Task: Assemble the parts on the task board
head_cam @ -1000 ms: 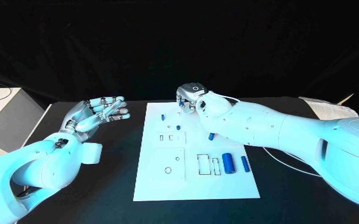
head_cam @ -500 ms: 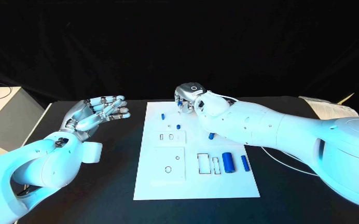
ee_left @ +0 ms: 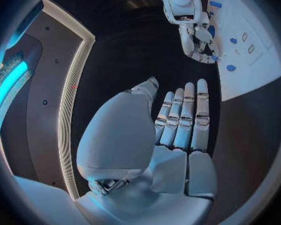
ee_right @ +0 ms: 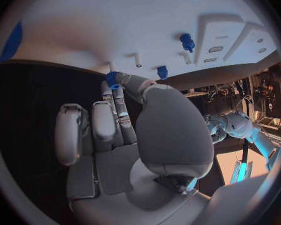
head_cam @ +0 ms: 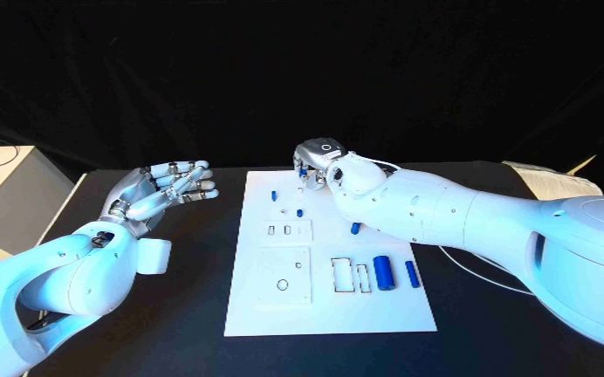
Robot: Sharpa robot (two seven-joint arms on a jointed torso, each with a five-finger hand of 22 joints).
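The white task board point(head_cam: 327, 303) lies in the middle of the black table. My right hand point(head_cam: 321, 163) is down at the board's far edge and pinches a small blue part point(ee_right: 111, 79) between thumb and fingertips point(ee_right: 118, 92). Small blue parts sit on the board: one near the far left point(head_cam: 273, 195), one by a slot point(head_cam: 299, 213), one under my right forearm point(head_cam: 355, 229). A thick blue cylinder point(head_cam: 382, 272) and a thinner one point(head_cam: 412, 274) lie at the right. My left hand point(head_cam: 164, 189) is raised left of the board, fingers apart, holding nothing.
Several empty outlined slots point(head_cam: 341, 275) mark the board's near half. A blue peg point(ee_right: 187, 42) stands on the board ahead of my right hand. White papers point(head_cam: 554, 181) lie at the table's far right. A pale surface point(head_cam: 25, 181) borders the table on the left.
My right hand has edged slightly left over the board's far edge, still pinching the blue part. The left hand has stayed where it was.
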